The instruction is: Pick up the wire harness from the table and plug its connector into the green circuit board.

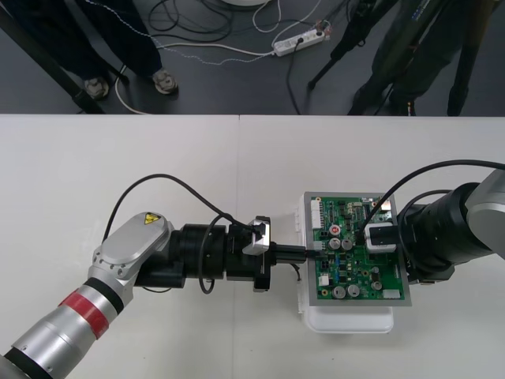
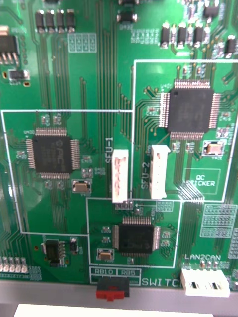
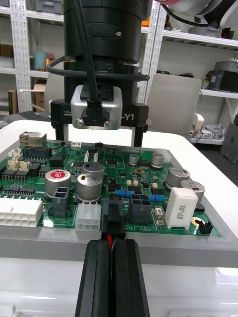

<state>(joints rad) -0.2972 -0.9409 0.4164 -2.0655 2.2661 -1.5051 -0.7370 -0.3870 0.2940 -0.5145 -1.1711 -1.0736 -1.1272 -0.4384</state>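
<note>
Left wrist view: the left gripper point(image 3: 110, 243) has its 2 black fingers point(image 3: 96, 277) pressed close together, clamped on the harness point(image 3: 113, 218), whose red and black wires point(image 3: 108, 239) show in the narrow slit between them. Just past the fingertips, the black plug point(image 3: 113, 213) stands at the near edge of the board point(image 3: 124, 171), in the row of edge connectors, between a white one and a black one; I cannot tell whether it is fully seated. The board lies flat on its white base point(image 3: 188, 287). At the board's far side the right gripper point(image 3: 99, 143) hangs with its camera facing this way and its 2 fingers standing wide apart, nothing between them. From the front view, the left arm reaches in low from the left across the table point(image 1: 158, 158), its gripper at the board's left edge, while the right arm comes in from the right with its gripper over the right part of the board. The right wrist view looks straight down, close, onto the green surface with its chips and white connectors.
</note>
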